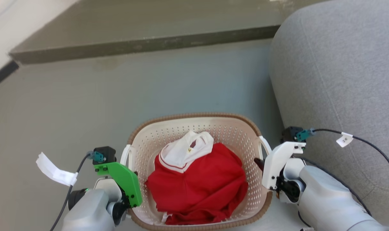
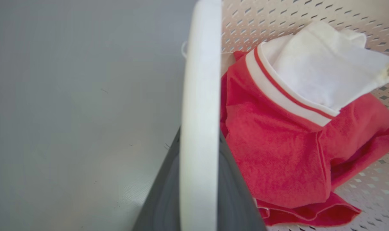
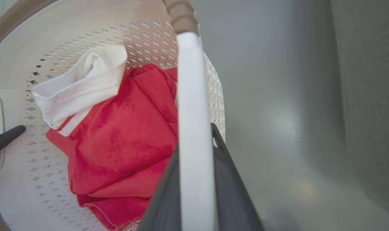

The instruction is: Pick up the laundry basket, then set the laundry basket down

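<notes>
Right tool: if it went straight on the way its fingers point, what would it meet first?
The laundry basket's white handle, held between the right tool's fingers; beyond, probably floor, depth unclear.

The laundry basket point(image 1: 181, 130) is cut off at its near rim in the head view. Blurred handles point(image 2: 199, 112) hide the gaps between left fingers point(image 2: 162, 199) and right fingers point(image 3: 232, 199).

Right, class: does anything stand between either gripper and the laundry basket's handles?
Nothing visible does. The left gripper straddles the left handle, the right gripper the right handle; the red garment lies inside the laundry basket.
</notes>
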